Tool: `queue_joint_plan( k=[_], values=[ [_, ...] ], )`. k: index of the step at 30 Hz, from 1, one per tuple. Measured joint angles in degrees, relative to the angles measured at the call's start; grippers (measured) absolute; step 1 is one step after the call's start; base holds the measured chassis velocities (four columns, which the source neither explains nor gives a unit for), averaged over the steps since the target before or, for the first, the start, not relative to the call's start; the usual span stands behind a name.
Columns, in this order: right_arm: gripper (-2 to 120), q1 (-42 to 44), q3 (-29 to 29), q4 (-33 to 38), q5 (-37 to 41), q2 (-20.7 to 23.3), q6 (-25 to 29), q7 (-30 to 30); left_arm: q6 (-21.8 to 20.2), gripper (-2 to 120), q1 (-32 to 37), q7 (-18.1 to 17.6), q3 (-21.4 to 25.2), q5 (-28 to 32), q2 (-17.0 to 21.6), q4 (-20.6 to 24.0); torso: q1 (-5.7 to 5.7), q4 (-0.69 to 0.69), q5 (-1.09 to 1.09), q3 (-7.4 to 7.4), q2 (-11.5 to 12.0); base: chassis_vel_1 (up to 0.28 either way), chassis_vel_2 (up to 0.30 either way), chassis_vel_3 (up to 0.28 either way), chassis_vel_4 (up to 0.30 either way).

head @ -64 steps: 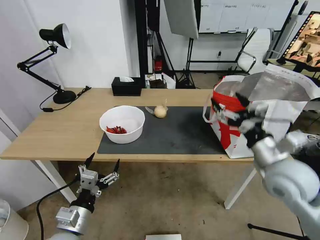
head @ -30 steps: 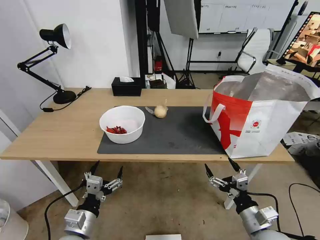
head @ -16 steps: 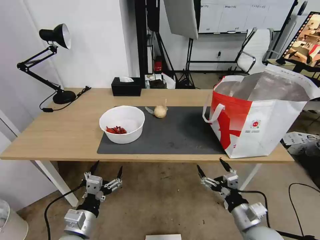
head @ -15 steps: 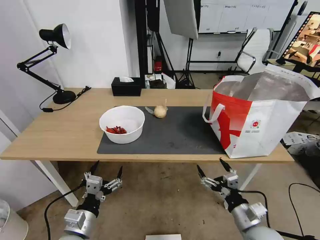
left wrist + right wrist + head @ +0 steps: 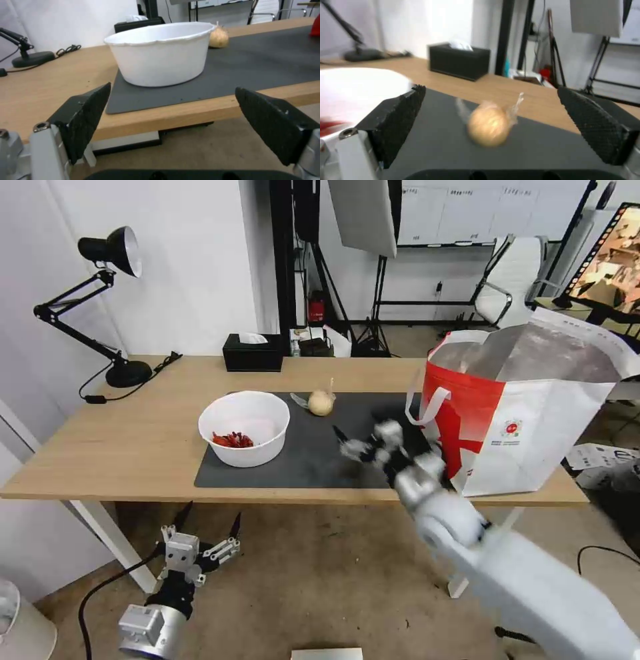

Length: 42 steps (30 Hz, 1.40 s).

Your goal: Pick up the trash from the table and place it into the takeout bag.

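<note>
Looking down from the head camera, you see the light-wood table (image 5: 133, 440) with its dark grey mat (image 5: 320, 460), and on that mat the white bowl (image 5: 245, 428) with red scraps (image 5: 232, 440) inside it. Behind the bowl and to its right, the beige lump (image 5: 321, 403) also sits on the mat, apart from the bowl. At the table's right end stands the takeout bag (image 5: 533, 440), upright, its mouth open and its silver lining showing. Your right gripper (image 5: 370, 437) hovers over the mat between the lump and the bag, blurred, with its jaws spread. Your left gripper (image 5: 208, 523) hangs below the table's front edge, over the floor, its jaws likewise apart and holding nothing. A black tissue box (image 5: 253, 353) and a black desk lamp (image 5: 100, 300) stand along the far side of the table.

From the left wrist camera, you see the two black fingers (image 5: 86, 117) wide apart, with the bowl (image 5: 160, 53) framed between them across the table edge and the lump (image 5: 218, 38) just behind it.

From the right wrist camera, you see the fingers (image 5: 398, 122) wide apart, with the lump (image 5: 490, 125) on the mat between them but beyond their tips, untouched. The bowl's rim (image 5: 360, 87) shows at one side, and the tissue box (image 5: 458, 62) stands farther back.
</note>
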<state>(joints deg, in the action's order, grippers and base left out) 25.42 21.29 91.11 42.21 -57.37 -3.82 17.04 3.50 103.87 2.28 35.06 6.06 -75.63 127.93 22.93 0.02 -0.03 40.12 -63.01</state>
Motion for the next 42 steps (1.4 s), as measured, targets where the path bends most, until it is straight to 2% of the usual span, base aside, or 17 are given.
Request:
queue_joint_plan(
  k=[1,3,4,7,8,10,11,12,13,16,21,30,33,36,38,42],
  values=[
    [100,0.00,0.00,0.00,0.00,0.00,0.00,0.00,0.00,100,0.00,0.00,0.00,0.00,0.00,0.00,0.00,0.00,0.00,0.00,0.00,0.000,0.000,0.000,0.000],
    [100,-5.47,3.12,-7.75,1.66,-4.77,-2.93,0.73,0.04,100,0.13,-0.01,0.23,0.00,-0.38,0.00,0.00,0.00,0.04,0.00,0.00,0.000,0.000,0.000,0.000],
    [100,-5.47,3.12,-7.75,1.66,-4.77,-2.93,0.73,0.04,100,0.13,-0.01,0.23,0.00,-0.38,0.00,0.00,0.00,0.04,0.00,0.00,0.000,0.000,0.000,0.000],
    [100,-11.64,5.04,-20.24,2.47,-11.90,-7.78,1.12,0.24,100,0.25,-0.02,0.53,0.00,-0.91,-0.51,0.00,-0.01,0.00,-0.01,0.00,0.000,0.000,0.000,0.000],
    [100,-11.64,5.04,-20.24,2.47,-11.90,-7.78,1.12,0.24,100,0.25,-0.02,0.53,0.00,-0.91,-0.51,0.00,-0.01,0.00,-0.01,0.00,0.000,0.000,0.000,0.000],
    [100,-14.04,5.08,-27.09,2.46,-16.30,-9.13,1.37,0.70,100,0.31,-0.02,0.63,-0.02,-1.04,-1.12,0.00,-0.02,0.00,0.00,0.00,0.000,0.000,0.000,0.000],
    [100,-14.04,5.08,-27.09,2.46,-16.30,-9.13,1.37,0.70,100,0.31,-0.02,0.63,-0.02,-1.04,-1.12,0.00,-0.02,0.00,0.00,0.00,0.000,0.000,0.000,0.000],
    [100,-15.01,4.83,-30.48,2.01,-18.73,-9.58,1.27,0.87,100,0.33,-0.02,0.63,-0.03,-1.10,-1.33,0.00,-0.01,0.01,0.00,0.00,0.000,0.000,0.000,0.000],
    [100,-15.01,4.83,-30.48,2.01,-18.73,-9.58,1.27,0.87,100,0.33,-0.02,0.63,-0.03,-1.10,-1.33,0.00,-0.01,0.01,0.00,0.00,0.000,0.000,0.000,0.000],
    [100,-16.30,4.06,-35.85,0.19,-22.83,-11.37,0.49,0.93,100,0.31,-0.03,0.72,-0.03,-1.17,-1.48,-0.01,-0.01,0.00,-0.02,0.00,0.000,0.000,0.000,0.000],
    [100,-16.20,3.42,-37.85,-2.61,-24.61,-13.54,1.72,0.99,100,0.28,-0.06,1.07,0.08,-1.16,-1.49,-0.01,-0.02,0.02,-0.02,0.00,0.000,0.000,0.000,0.000],
    [100,-15.46,3.03,-38.25,-3.39,-24.94,-15.23,2.91,1.08,100,0.26,-0.09,1.29,0.30,-0.98,-1.62,-0.02,-0.02,0.02,-0.01,-0.01,0.000,0.000,0.000,0.000],
    [93,-15.31,2.84,-38.24,-2.97,-24.94,-16.22,2.73,1.09,100,0.27,-0.09,1.33,0.33,-0.98,-1.62,-0.01,-0.02,0.02,-0.01,-0.01,0.000,0.000,0.000,0.000],
    [78,-15.23,2.43,-38.26,-2.46,-25.12,-17.61,2.76,1.17,100,0.37,-0.12,1.47,0.39,-0.95,-1.59,-0.01,-0.02,0.02,-0.01,-0.01,0.000,0.000,0.000,0.000],
    [76,-15.23,2.31,-38.35,-2.42,-25.20,-17.81,2.81,1.20,100,0.37,-0.13,1.52,0.41,-0.94,-1.58,-0.01,-0.02,0.02,-0.02,-0.01,0.000,0.000,0.000,0.000],
    [58,-15.25,1.87,-38.57,-2.39,-25.22,-17.83,2.82,1.23,100,0.39,-0.15,1.56,0.44,-0.92,-1.53,-0.02,-0.02,0.02,-0.02,-0.01,0.000,0.000,0.000,0.000]
  ],
)
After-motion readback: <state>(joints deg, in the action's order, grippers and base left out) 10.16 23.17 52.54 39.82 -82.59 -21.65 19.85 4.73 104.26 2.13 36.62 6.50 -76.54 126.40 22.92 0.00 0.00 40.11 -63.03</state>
